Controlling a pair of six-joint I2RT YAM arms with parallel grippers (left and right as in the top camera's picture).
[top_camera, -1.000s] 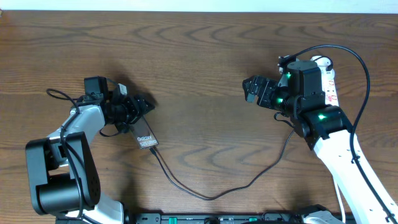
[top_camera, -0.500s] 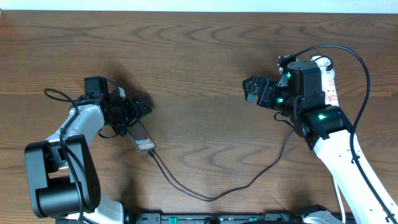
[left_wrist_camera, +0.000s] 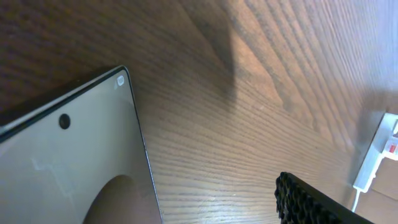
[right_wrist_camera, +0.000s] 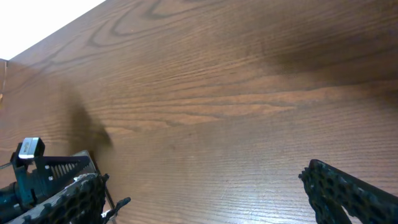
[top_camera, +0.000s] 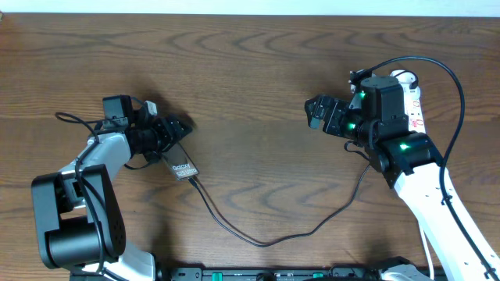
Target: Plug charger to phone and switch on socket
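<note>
From overhead, the left gripper point(top_camera: 173, 131) sat over the far end of the phone point(top_camera: 182, 167), which lay slanted at the table's point(top_camera: 250, 62) left. The charger point(top_camera: 258, 242) ran from the phone's near end toward the right. The right gripper point(top_camera: 315, 112) hung spread wide and empty, left of the socket point(top_camera: 415, 105).

In the left wrist view, the phone point(left_wrist_camera: 74, 168) filled the near left. One finger point(left_wrist_camera: 311, 202) stood clear of its edge, jaws released.

In the right wrist view, both fingers point(right_wrist_camera: 348, 193) hung apart over bare wood.

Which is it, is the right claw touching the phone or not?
Apart. The overhead view shows bare table between the right gripper and the phone.
</note>
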